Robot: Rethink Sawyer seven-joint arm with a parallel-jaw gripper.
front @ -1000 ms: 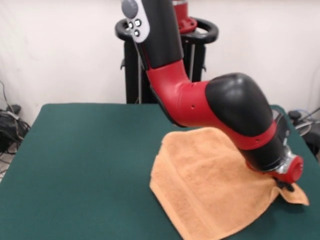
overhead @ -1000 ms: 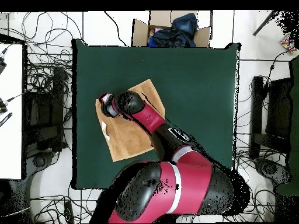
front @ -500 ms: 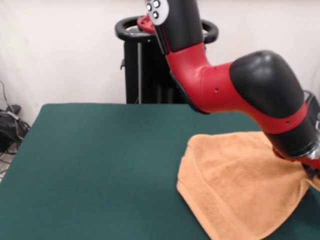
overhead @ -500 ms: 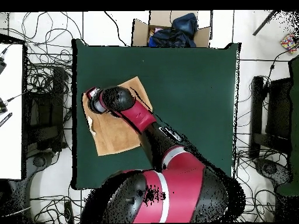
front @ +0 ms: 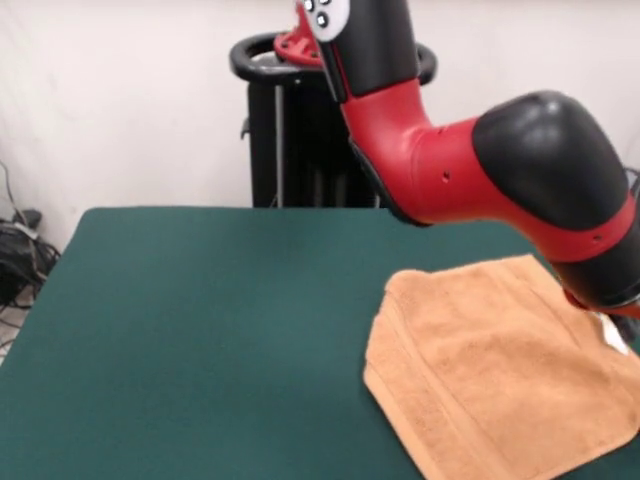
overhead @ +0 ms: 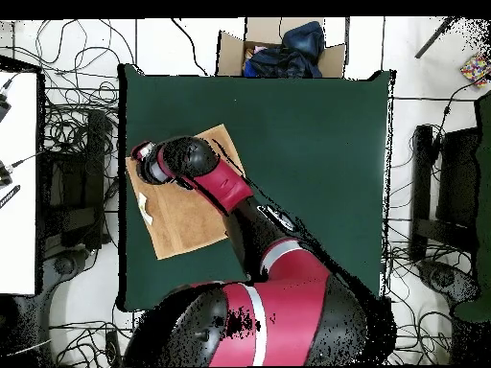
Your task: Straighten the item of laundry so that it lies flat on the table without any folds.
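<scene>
Towel: the orange-tan towel is lying on the near right part of the table in the front view, spread mostly flat, with one layer folded over along its left edge so that a doubled border is showing there.
Towel from above: in the overhead view the towel is sitting by the table's left edge, turned a little askew, and a small white tag is showing at its left side.
Table: the dark green table is standing bare on the whole left half in the front view.
Arm: the red and black arm is reaching over the towel's far right corner.
Gripper: the gripper is hanging over the towel's corner near the table edge; it is open and not grasping anything.
Behind: a black stand is standing against the white wall.
</scene>
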